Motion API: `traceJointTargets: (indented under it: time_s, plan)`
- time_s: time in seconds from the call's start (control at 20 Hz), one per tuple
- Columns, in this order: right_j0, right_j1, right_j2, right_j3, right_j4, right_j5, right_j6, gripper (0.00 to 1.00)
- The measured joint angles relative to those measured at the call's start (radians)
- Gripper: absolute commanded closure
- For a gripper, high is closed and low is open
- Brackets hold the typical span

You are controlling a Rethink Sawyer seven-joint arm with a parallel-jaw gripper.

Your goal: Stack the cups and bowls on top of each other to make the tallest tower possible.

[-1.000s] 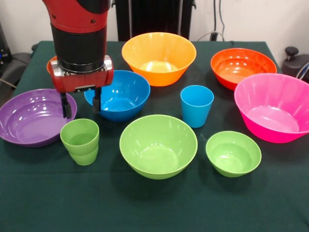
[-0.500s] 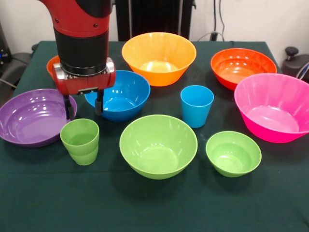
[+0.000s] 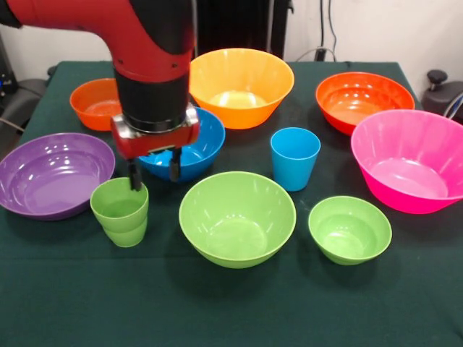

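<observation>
At the left edge lies the purple bowl, and a small orange bowl is behind it in the upper left. The green cup stands at lower left. The gripper hangs at the cup's rim with jaws apart, one finger at the rim. Behind is the blue bowl. In the centre are the large green bowl and the yellow-orange bowl, then the blue cup, the small green bowl, the orange bowl and the pink bowl.

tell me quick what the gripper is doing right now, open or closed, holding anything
Gripper: open and empty, with one finger at the rim of the lime green cup and the other outside it.
</observation>
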Motion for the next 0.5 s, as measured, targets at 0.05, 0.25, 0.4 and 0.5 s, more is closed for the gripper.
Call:
traceJointTargets:
  time_s: [0.05, 0.25, 0.4, 0.5]
  plan:
    - [0.005, 0.006, 0.0, 0.0, 0.0, -0.002, 0.0, 0.0]
    - [0.018, 0.024, 0.0, -0.001, -0.002, -0.014, 0.0, 0.0]
    - [0.022, 0.037, 0.0, -0.001, -0.002, -0.036, 0.0, 0.0]
    - [0.022, 0.045, 0.0, -0.001, -0.003, -0.05, 0.0, 0.0]
